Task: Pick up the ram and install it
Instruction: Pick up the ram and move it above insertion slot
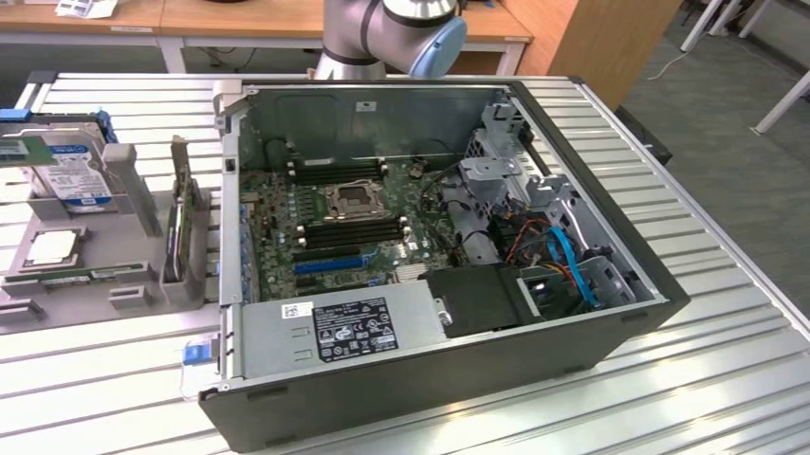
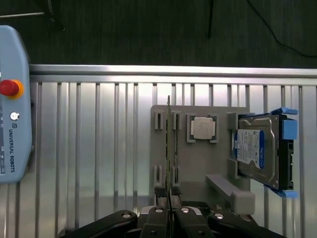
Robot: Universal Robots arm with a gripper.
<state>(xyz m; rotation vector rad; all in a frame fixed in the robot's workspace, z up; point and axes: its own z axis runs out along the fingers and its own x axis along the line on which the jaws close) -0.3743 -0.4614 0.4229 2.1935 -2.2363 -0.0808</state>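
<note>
While another ram point(image 2: 169, 144) stick stands on its thin edge in a slot of the gray holder point(image 2: 198, 163), the end effector point(image 2: 168, 192) hangs above with the ram held in its closed fingers. A hard drive point(image 2: 257, 148) and a square chip point(image 2: 203, 128) sit in the same holder. Beside it on the desk point(image 1: 722, 313) lies the open case point(image 1: 379, 389), with its green board point(image 1: 285, 204) showing. The ram is not in the case yet.

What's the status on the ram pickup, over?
Gripper shut, poised above the tray. Ram in grip, lifted out of tray slots. Path looks clear.
</note>
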